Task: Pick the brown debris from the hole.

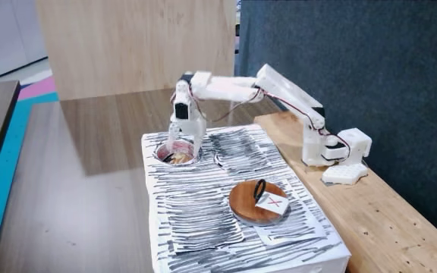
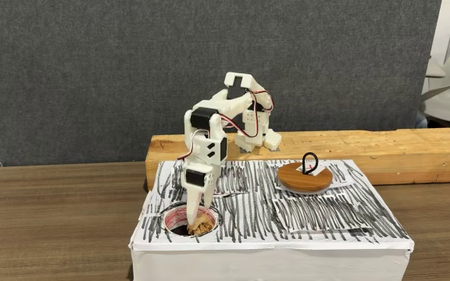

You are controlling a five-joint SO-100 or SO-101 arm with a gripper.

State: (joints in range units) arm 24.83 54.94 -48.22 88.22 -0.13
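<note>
Brown debris (image 2: 200, 227) sits in the hole (image 2: 169, 215), front-left of the striped box (image 2: 326, 218). Arm bent over, hand (image 2: 194, 221) pointing straight down into hole at debris; finger state: part open.

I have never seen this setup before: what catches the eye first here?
A white arm reaches down so its gripper dips into the hole at the front left of a black-scribbled white box in a fixed view, beside the brown debris. To the right lies a wooden disc.
</note>
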